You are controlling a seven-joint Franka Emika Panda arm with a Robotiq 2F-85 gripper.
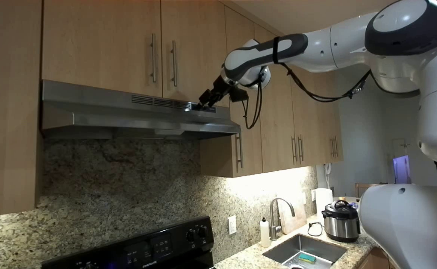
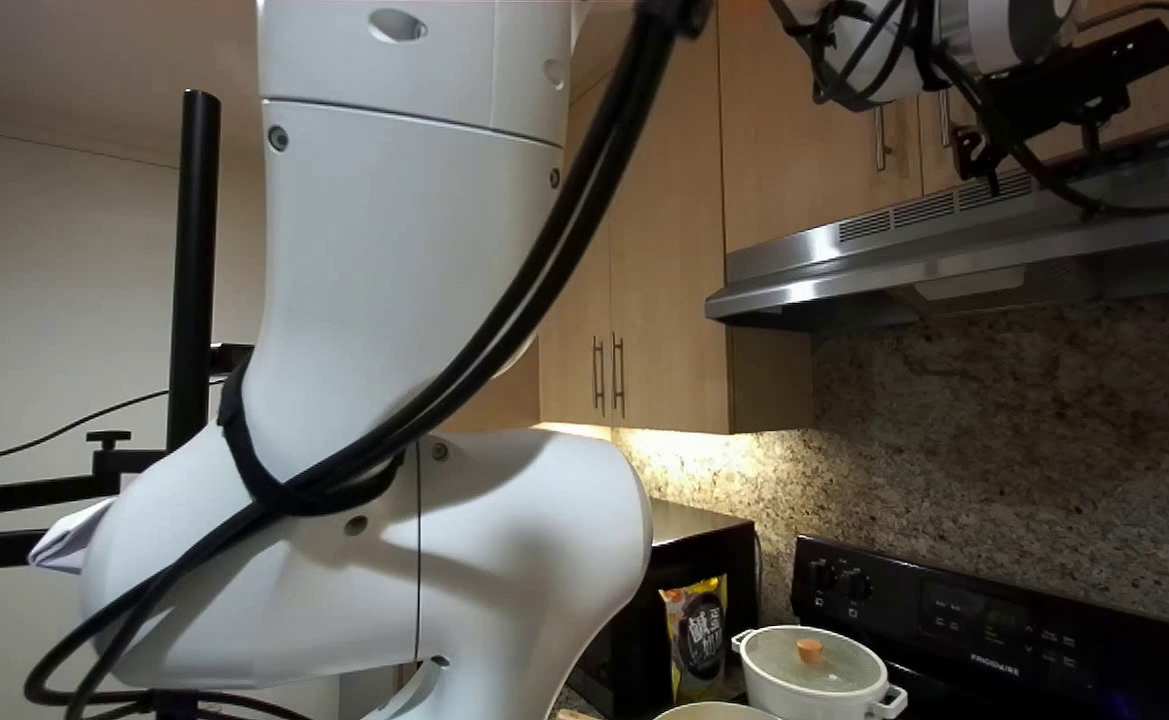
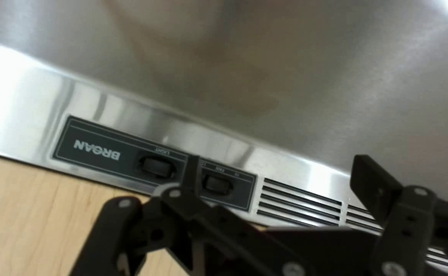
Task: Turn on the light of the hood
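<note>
The stainless steel range hood (image 1: 121, 112) hangs under the wooden cabinets and also shows in an exterior view (image 2: 794, 270). In the wrist view its black BROAN panel (image 3: 97, 151) appears upside down. The panel holds the LIGHT rocker switch (image 3: 157, 167) and the FAN rocker switch (image 3: 217, 184). My gripper (image 3: 281, 178) is open with nothing between its fingers. In the wrist view one fingertip overlaps the panel between the two switches. The other is over the hood's vent side. In an exterior view the gripper (image 1: 205, 101) is at the panel; contact cannot be told.
Cabinet doors with bar handles (image 1: 153, 58) are above the hood. Vent slots (image 3: 300, 201) lie beside the panel. Below are the black stove (image 1: 139, 246), a white lidded pot (image 2: 814, 670), a sink (image 1: 300, 246) and a pressure cooker (image 1: 341, 220). Cables (image 1: 255, 108) hang from the wrist.
</note>
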